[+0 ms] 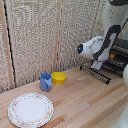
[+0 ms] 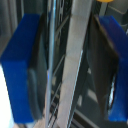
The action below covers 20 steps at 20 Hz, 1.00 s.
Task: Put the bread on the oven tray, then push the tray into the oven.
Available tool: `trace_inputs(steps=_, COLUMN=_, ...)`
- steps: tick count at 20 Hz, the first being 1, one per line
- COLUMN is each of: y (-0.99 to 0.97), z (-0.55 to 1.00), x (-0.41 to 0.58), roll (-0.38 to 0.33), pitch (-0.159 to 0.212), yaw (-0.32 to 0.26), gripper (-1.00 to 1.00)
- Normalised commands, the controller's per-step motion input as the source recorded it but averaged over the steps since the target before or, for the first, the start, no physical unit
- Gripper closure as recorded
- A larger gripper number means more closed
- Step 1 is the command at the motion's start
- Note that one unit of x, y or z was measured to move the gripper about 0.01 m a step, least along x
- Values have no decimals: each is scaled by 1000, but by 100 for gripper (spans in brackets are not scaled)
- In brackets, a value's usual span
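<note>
In the exterior view, the arm reaches to the exterior view's right, and its end effector (image 1: 97,64) is down at the front edge of the oven pan (image 1: 100,73), which sticks out of the oven (image 1: 120,57) over the wooden bench (image 1: 85,100). A small orange spot, probably the bread (image 1: 113,56), lies further back on the pan, near the oven opening. So I judge that the placing of the bread is done and the sliding step is in hand. From here I cannot tell how wide the end effector is.

On the bench, well apart from the pan, stand a blue cup (image 1: 45,82) and a yellow bowl (image 1: 59,77), touching or nearly so, and a patterned plate (image 1: 30,109) nearer to the camera. Nothing stands in the path of the arm.

In the wrist view, the two blue fingertips (image 2: 22,67) stand on both sides of a bright metal bar of the pan's rim (image 2: 75,65). There seem to be small gaps, but whether the end effector is clamped around the bar I cannot surely tell. A bit of orange shows at the picture's edge.

The next move, I think, is a straight, level push along the brackets, so the bread does not roll.
</note>
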Motion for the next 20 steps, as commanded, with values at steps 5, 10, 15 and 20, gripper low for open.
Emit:
trace_inputs(steps=5, y=-825, z=204, x=-5, roll=1, pitch=31, yaw=86, gripper=100)
trace_inputs(steps=10, y=-437, z=75, x=5, roll=0, pitch=14, yaw=107, gripper=100)
trace_inputs(steps=15, y=115, z=0, x=218, roll=49, pitch=15, yaw=24, gripper=-100)
trace_inputs(steps=20, y=560, z=-68, x=409, roll=-8, pitch=39, yaw=-14, gripper=-100)
